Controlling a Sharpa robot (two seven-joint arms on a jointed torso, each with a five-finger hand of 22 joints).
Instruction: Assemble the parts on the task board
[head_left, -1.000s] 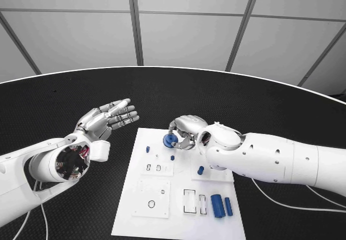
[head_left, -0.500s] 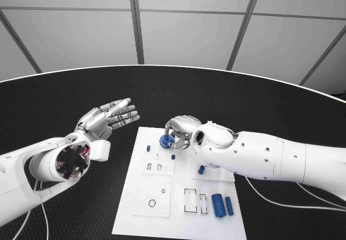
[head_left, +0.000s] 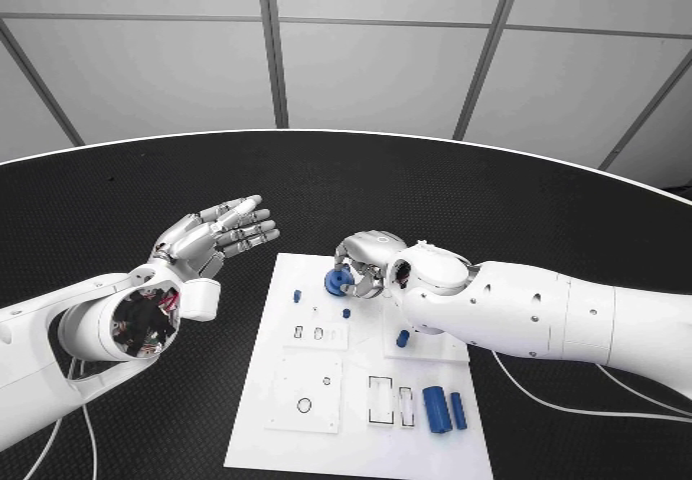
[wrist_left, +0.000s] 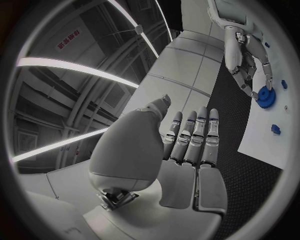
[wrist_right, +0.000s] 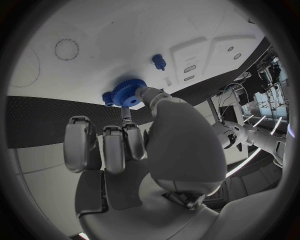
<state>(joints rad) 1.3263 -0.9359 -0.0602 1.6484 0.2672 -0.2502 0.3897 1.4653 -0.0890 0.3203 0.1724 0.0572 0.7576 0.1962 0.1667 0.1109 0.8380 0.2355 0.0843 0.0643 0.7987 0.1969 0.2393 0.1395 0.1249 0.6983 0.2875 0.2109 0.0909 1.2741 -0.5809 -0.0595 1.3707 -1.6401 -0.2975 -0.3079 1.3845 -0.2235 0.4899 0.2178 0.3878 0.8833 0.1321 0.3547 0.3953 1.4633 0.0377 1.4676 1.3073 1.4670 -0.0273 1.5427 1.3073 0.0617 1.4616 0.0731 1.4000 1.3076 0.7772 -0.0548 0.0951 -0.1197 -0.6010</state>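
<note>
The right hand (head_left: 369, 262) pinches a blue gear (head_left: 338, 281) at the task board's (head_left: 281, 400) twelve o'clock end, not yet seated by my judgement, while two blue cylinders (head_left: 443, 410) lie loose toward five o'clock and the left hand (head_left: 216, 237) hovers empty, fingers extended.

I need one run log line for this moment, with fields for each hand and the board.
right hand: holds blue gear at far edge of task board | left hand: open, raised beside board | loose blue parts lie on near end

Glossy white arms, silver hands; left arm (head_left: 123, 325) has an exposed wiring cavity
</note>
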